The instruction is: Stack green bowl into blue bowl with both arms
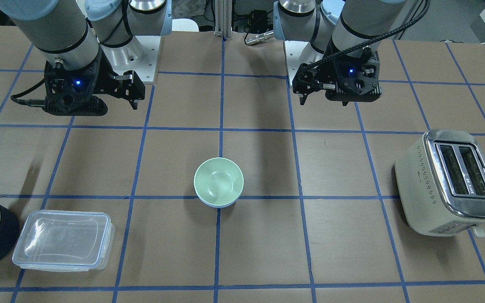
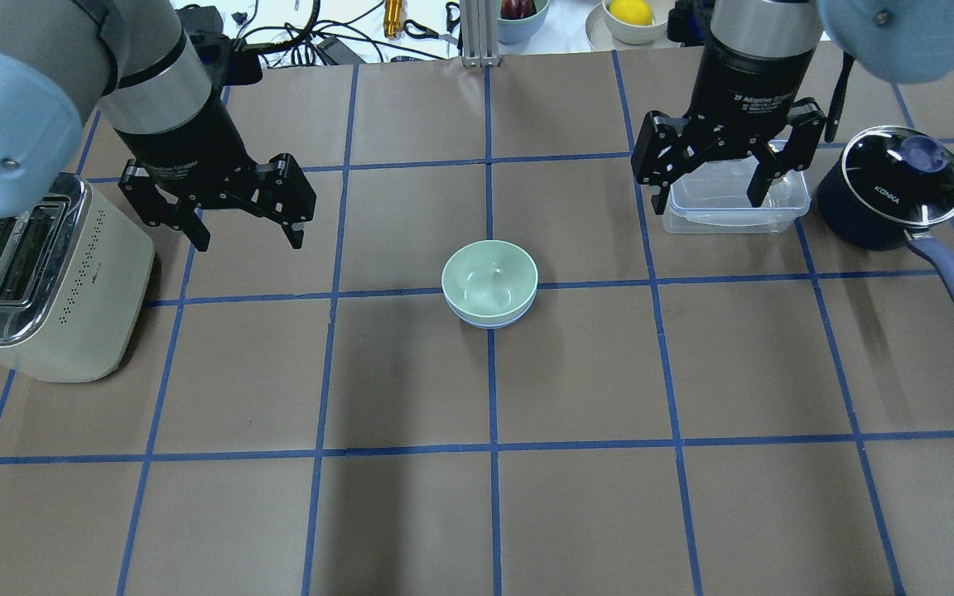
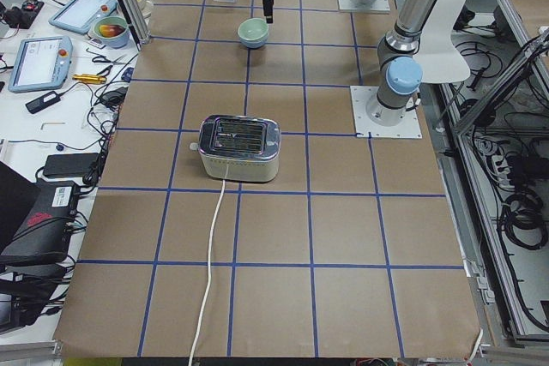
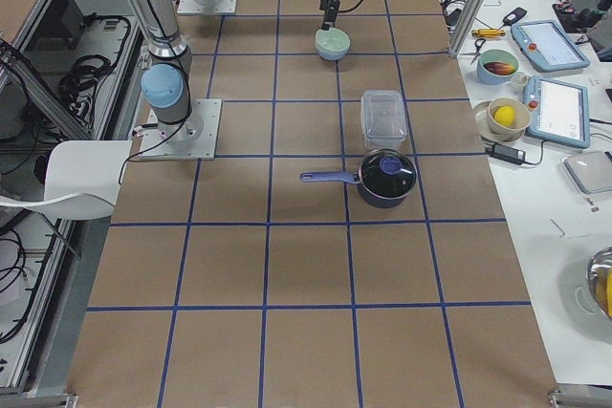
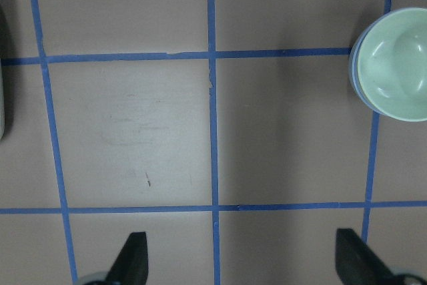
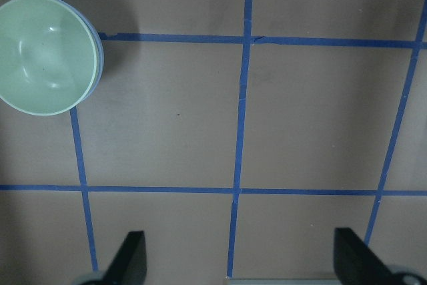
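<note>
The green bowl (image 2: 489, 277) sits nested inside the blue bowl (image 2: 489, 323) at the table's middle; only a thin blue rim shows beneath it. Both also show in the front view, the green bowl (image 1: 218, 181) inside the blue bowl (image 1: 217, 205). My left gripper (image 2: 249, 240) hangs open and empty above the table, to the left of the bowls and apart from them. My right gripper (image 2: 707, 203) hangs open and empty to the right of the bowls, short of a clear container. The left wrist view shows the green bowl (image 5: 397, 65) at its right edge, the right wrist view (image 6: 43, 55) at its upper left.
A cream toaster (image 2: 38, 273) stands at the left. A clear lidded container (image 2: 725, 194) and a dark blue saucepan (image 2: 891, 186) with a glass lid and long handle stand at the right. Bowls with fruit and cables lie beyond the far edge.
</note>
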Tool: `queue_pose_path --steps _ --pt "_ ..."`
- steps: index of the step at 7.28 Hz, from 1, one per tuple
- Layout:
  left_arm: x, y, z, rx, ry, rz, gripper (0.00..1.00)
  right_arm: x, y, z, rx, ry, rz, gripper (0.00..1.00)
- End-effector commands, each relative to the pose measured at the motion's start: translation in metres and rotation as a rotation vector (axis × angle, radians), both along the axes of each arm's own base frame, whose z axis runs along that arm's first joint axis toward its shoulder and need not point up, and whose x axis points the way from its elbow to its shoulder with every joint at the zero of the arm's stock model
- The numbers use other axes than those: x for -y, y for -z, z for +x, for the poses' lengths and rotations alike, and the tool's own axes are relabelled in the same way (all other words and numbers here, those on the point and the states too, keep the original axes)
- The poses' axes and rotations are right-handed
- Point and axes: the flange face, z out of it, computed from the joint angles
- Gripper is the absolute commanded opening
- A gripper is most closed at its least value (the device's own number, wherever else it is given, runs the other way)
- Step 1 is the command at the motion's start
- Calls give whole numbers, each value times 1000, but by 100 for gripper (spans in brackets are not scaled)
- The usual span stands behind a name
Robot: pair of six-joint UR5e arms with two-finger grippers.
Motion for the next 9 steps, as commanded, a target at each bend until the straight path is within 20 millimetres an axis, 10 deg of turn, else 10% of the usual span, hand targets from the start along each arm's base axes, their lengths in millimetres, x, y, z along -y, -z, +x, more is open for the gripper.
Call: queue_pose_path --steps 1,9 --pt "4 7 -3 -5 -15 7 100 -11 -14 -3 -2 33 -40 100" --pt "8 0 -12 -7 -4 -68 100 -15 -13 0 7 72 -40 100"
